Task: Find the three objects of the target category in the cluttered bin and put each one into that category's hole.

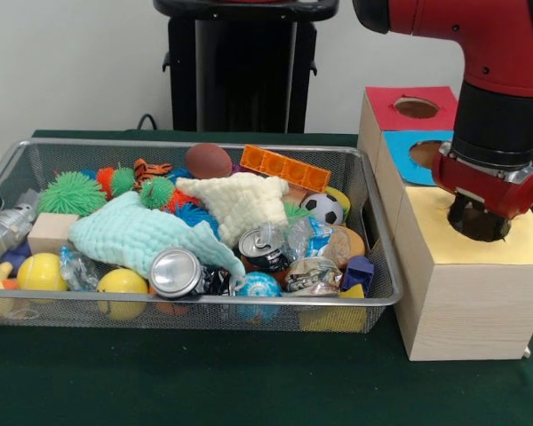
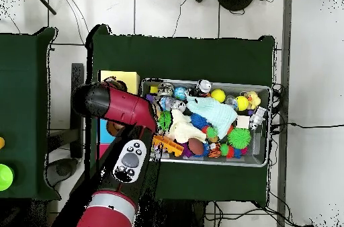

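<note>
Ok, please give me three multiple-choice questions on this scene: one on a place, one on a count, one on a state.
1. Where is the tool?
A at the red-faced hole
B at the blue-faced hole
C at the yellow-faced hole

2. How many knit cloths lie in the bin?
A two
B four
C none

3. The silver can at the bin's front is:
A upright
B lying on its side
C hanging outside

Answers:
1 C, it hangs right at the yellow face.
2 A, the mint-green cloth and the cream cloth.
3 B, its end faces the front camera.
</note>
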{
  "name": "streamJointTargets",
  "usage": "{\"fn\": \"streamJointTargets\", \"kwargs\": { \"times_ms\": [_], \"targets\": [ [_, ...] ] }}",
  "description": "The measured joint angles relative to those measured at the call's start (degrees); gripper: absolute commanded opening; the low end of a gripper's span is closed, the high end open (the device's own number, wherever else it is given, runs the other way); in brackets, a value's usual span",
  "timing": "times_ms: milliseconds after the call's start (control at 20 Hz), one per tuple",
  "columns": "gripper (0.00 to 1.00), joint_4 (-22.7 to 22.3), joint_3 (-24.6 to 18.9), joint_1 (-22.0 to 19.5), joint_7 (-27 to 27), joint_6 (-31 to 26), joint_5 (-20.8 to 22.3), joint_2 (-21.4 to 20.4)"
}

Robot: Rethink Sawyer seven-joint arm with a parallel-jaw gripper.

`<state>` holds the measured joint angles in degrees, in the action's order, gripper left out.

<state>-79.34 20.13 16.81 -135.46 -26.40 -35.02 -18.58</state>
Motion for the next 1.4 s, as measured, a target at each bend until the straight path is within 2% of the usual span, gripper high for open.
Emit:
{"fn": "streamJointTargets", "kwargs": {
  "times_ms": [1000, 1050, 1400],
  "targets": [
    [1.00, 0.3, 0.7, 0.5, -0.6, -0.1, 0.0, 0.4],
    [0.00, 0.3, 0.7, 0.5, -0.6, -0.1, 0.0, 0.4],
    [0.00, -0.3, 0.8, 0.5, -0.6, -2.2, 0.3, 0.4]
  ]
}}
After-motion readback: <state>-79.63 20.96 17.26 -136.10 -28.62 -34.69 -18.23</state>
